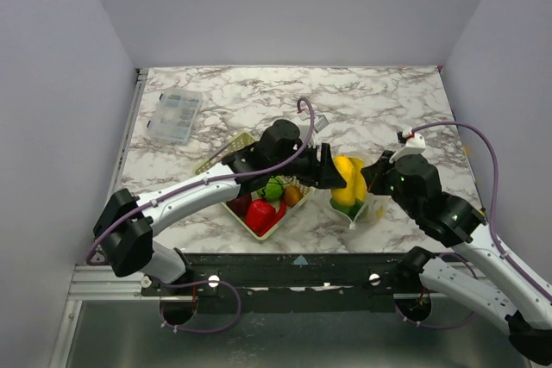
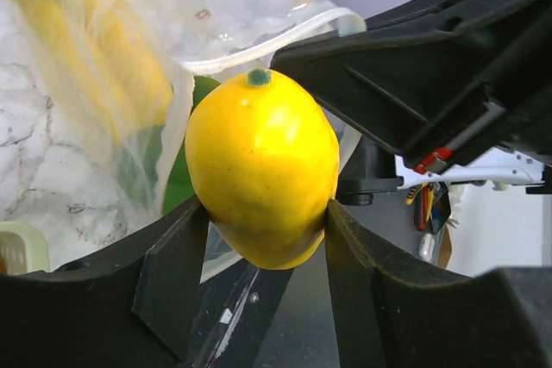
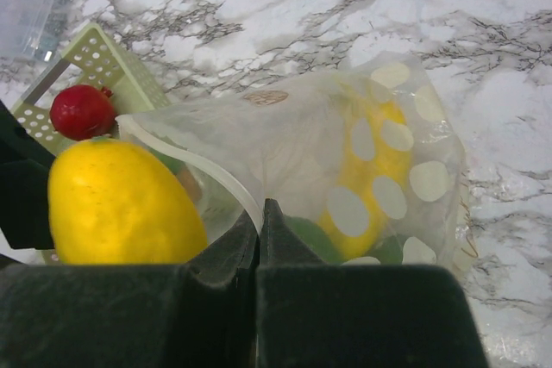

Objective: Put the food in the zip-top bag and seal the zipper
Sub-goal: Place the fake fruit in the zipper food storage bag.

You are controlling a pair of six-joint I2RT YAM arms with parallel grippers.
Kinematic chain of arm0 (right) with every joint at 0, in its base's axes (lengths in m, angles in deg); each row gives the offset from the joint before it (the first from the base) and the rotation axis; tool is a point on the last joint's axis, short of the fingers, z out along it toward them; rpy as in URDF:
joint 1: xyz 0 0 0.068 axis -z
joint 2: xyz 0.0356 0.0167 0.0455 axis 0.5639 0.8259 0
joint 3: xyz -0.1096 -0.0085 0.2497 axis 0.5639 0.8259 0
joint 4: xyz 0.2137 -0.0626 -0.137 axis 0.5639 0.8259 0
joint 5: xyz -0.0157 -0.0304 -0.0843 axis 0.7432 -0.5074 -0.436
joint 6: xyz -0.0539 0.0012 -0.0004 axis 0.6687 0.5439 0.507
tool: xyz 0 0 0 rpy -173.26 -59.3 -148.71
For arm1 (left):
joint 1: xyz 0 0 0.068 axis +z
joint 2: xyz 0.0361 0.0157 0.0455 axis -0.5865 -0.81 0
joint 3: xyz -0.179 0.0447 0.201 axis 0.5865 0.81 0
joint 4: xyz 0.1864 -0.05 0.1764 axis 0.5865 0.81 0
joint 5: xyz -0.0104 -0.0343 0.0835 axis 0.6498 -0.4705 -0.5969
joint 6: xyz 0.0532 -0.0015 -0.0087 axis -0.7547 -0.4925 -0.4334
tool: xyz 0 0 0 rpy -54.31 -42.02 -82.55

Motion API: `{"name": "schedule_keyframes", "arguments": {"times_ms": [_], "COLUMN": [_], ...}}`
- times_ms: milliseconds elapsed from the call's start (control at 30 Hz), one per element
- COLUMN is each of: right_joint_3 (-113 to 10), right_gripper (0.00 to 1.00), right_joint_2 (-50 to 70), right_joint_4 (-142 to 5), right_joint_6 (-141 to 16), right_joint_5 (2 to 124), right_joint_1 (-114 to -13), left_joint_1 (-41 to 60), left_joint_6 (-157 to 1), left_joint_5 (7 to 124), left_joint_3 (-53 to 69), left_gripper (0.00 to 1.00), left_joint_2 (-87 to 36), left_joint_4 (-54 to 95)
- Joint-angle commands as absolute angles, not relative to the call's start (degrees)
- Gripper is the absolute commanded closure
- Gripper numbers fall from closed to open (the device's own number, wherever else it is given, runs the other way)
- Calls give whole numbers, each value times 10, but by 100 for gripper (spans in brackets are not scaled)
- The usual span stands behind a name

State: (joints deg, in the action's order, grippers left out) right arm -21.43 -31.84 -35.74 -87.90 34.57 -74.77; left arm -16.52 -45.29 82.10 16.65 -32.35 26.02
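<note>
My left gripper [image 1: 332, 170] is shut on a yellow lemon [image 2: 261, 165] and holds it at the open mouth of the zip-top bag [image 3: 345, 161]. The lemon also shows in the right wrist view [image 3: 121, 204] and the top view [image 1: 343, 171]. My right gripper [image 3: 259, 213] is shut on the bag's mouth edge, pinching the zipper strip [image 3: 203, 165] and holding the mouth up. Yellow bananas [image 2: 95, 49] and something green lie inside the bag. The pale mesh basket [image 1: 267, 228] still holds red, green and orange food [image 1: 263, 209].
A clear compartment box [image 1: 175, 115] lies at the far left of the marble table [image 1: 362, 101]. The basket sits near the front edge, left of the bag. Grey walls close in the table on three sides.
</note>
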Motion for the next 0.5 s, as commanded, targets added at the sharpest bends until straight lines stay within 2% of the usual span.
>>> {"name": "schedule_keyframes", "arguments": {"times_ms": [0, 200, 367, 467], "right_joint_3": [-211, -210, -210, -210], "right_gripper": [99, 99, 99, 99], "right_joint_2": [-324, -328, -326, -328], "right_joint_4": [-372, -374, -375, -373], "right_joint_6": [-875, -876, -875, -876], "right_joint_5": [335, 332, 335, 333], "right_joint_1": [-750, -750, -750, -749], "left_joint_1": [-189, -203, -204, -204], "left_joint_6": [-450, -429, -395, -357], "left_joint_5": [796, 795, 814, 805], "left_joint_3": [139, 178, 142, 96], "left_gripper": [69, 67, 60, 48], "left_joint_2": [-351, -344, -388, -430], "left_joint_4": [296, 243, 249, 286]}}
